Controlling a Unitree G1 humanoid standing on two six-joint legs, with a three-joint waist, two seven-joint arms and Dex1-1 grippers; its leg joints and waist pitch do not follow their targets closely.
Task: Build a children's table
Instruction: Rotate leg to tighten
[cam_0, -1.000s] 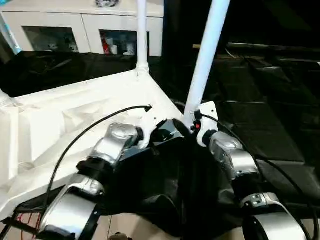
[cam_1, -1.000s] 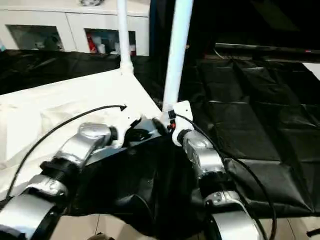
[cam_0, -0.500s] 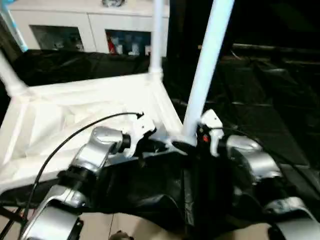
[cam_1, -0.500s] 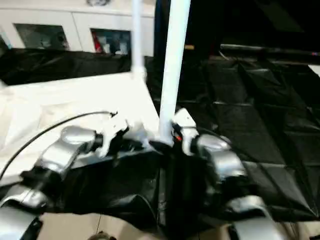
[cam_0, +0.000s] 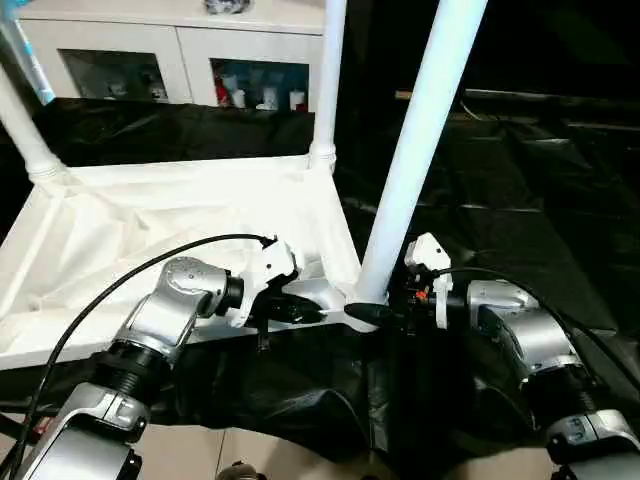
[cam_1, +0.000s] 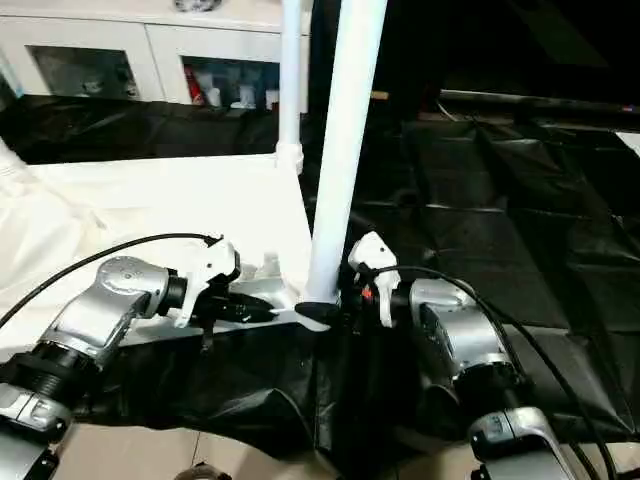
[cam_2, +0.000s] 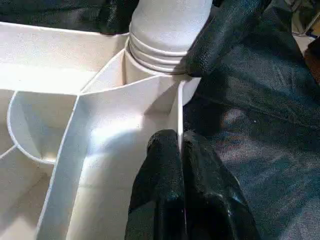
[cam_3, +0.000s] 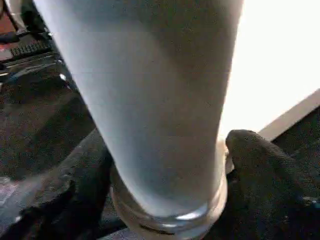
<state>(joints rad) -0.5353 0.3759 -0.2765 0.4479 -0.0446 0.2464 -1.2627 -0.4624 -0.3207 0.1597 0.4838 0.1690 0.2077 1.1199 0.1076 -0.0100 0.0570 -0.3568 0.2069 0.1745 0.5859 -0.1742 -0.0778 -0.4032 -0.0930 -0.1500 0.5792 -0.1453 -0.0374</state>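
Already the children's table (cam_0: 190, 215) is lying upside down on black sheeting, ribbed underside facing up, and most of the build looks done. Starting at the left, one leg (cam_0: 25, 130) is standing in the far left corner, a second leg (cam_0: 326, 80) is rising from the far right corner, and a third leg (cam_0: 420, 150) is sitting in the near right corner socket. Whether a fourth is fitted I cannot tell, since that corner is out of frame. The left hand (cam_2: 179, 150) is pinching the thin rim of the tabletop beside that near socket, fingers together on it. The right hand (cam_3: 167, 165) is cupping the base of the near leg, fingers apart on either side. Judging by this, the leg is being seated or tightened.
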